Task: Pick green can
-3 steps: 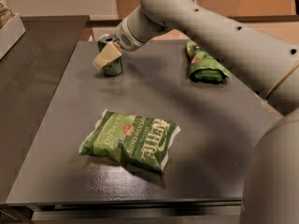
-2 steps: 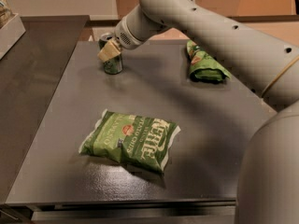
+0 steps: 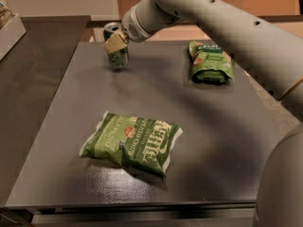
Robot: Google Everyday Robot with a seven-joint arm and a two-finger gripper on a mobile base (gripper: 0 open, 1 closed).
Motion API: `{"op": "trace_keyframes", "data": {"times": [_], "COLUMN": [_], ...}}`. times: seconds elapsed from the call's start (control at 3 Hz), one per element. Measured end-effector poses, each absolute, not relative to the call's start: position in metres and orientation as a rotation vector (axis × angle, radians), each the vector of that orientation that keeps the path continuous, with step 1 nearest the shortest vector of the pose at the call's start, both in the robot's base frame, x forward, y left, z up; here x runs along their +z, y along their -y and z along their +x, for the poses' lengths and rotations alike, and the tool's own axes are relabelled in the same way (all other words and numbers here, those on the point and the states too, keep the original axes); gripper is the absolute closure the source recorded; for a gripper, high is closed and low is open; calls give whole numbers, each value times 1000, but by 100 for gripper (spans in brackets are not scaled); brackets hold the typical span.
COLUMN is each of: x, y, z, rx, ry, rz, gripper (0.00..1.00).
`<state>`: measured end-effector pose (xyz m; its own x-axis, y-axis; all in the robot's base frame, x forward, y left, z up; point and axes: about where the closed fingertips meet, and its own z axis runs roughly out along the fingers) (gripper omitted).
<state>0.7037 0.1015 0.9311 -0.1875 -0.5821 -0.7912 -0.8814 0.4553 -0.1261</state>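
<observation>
The green can [image 3: 118, 56] is at the far left of the dark table [image 3: 227, 141], dark green with a silver top, tilted slightly. My gripper [image 3: 116, 42] comes in from the right on the pale arm and is shut on the can's upper part. A tan finger pad [image 3: 113, 44] lies across the can's front. The can's base sits just above or at the table surface; I cannot tell which.
A flat green chip bag [image 3: 132, 143] lies in the near middle of the table. A second green bag [image 3: 210, 63] lies at the far right. A pale box [image 3: 9, 30] stands on the counter to the left. My arm spans the right side.
The gripper and the can have moved together slightly up, and the can now tilts a little. The chip bags have not moved.
</observation>
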Motion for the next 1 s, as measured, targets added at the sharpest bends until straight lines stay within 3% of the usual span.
{"op": "trace_keyframes", "data": {"times": [0.33, 1.0], "x": [973, 1058], "y": [-89, -69], "z": [689, 659], "rx": [476, 491], "ry": [-1816, -1672], "rz": [-1260, -1350], "gripper": [100, 100]}}
